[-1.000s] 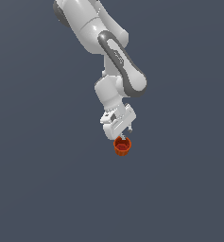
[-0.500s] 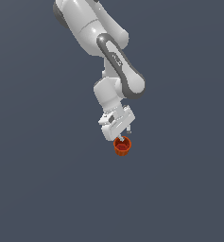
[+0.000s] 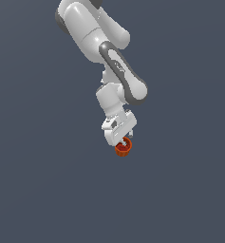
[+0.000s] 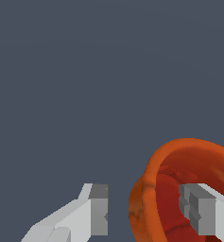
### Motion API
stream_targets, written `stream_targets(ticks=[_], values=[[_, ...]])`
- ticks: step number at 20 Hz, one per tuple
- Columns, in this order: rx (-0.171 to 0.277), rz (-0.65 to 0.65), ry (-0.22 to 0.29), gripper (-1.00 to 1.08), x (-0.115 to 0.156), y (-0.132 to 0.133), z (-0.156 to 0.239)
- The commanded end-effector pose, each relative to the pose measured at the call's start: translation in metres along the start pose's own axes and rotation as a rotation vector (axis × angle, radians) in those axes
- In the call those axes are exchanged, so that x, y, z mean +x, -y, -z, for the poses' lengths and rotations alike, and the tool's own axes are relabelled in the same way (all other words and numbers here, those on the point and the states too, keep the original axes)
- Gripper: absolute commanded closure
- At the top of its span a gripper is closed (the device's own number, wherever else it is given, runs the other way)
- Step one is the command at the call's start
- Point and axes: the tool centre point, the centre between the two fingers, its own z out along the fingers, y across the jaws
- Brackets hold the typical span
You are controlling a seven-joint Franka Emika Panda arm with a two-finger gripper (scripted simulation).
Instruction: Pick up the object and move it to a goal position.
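Note:
The object is a small orange-red cup-like pot (image 3: 123, 148) with a round rim, just below my white gripper (image 3: 123, 141) in the exterior view. In the wrist view the pot (image 4: 156, 198) fills the corner beside the fingers. My gripper (image 4: 142, 213) straddles the pot's near wall: one finger (image 4: 201, 215) is inside the rim and the other finger (image 4: 97, 210) is outside. A narrow gap shows between the outer finger and the wall. The jaws are partly open and not pressed on the wall.
Plain dark grey-blue ground (image 3: 47, 190) surrounds the pot on all sides. The white arm (image 3: 118, 71) reaches down from the top of the exterior view. No goal marker shows.
The gripper has moved down a little, and the pot stays in almost the same place. The arm's upper links have shifted very slightly.

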Motion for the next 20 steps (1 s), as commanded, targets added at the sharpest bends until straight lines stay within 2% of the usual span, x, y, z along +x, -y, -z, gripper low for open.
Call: stream_targets(ticks=[1,13,20], values=[[-0.001,0.000,0.000,1.08,0.000,-0.001,-0.001],[-0.002,-0.001,0.000,1.08,-0.001,-0.001,0.000],[-0.002,-0.001,0.000,1.08,-0.011,-0.003,0.017]])
